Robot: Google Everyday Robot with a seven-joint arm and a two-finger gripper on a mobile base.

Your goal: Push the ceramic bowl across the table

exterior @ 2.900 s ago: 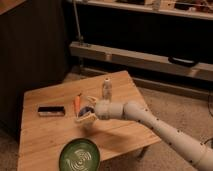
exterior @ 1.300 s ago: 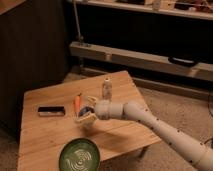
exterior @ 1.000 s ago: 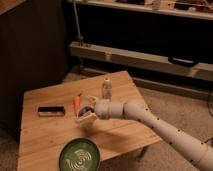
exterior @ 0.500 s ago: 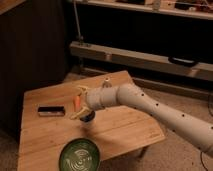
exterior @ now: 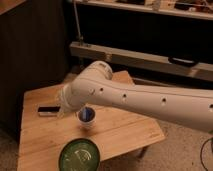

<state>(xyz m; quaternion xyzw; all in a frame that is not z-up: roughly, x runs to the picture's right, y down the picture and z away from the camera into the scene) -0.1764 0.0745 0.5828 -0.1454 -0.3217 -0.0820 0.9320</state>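
Dark shelving fills the back of a dim room, with a long pale rail [exterior: 145,59] running across it. Speckled floor shows at the lower right. In front stands a low, light-brown wooden counter [exterior: 40,137] with a planked, roughly square top, seen from above and at an angle.

A thick white robot arm [exterior: 150,100] reaches in from the right edge and crosses most of the view, its smooth shell dotted with small dark holes. It bends at a rounded joint over the far part of the counter and angles down to the left. The gripper [exterior: 63,106] sits at the arm's lower left end, high over the left-middle of the counter. Whether it is open or closed cannot be told, since the arm's bulk covers much of it.

Just left of the gripper lies a small, flat black object [exterior: 47,110]. Just right of the gripper and slightly nearer stands a small white cup [exterior: 87,117] with a blue inside, upright and partly tucked under the arm.

A bowl [exterior: 80,156] — wide, shallow, glossy dark green with pale rings inside — rests at the near edge of the counter, a little left of centre. Its lower part is cut off by the bottom of the view. It sits near the cup but apart from it, and apart from the gripper.
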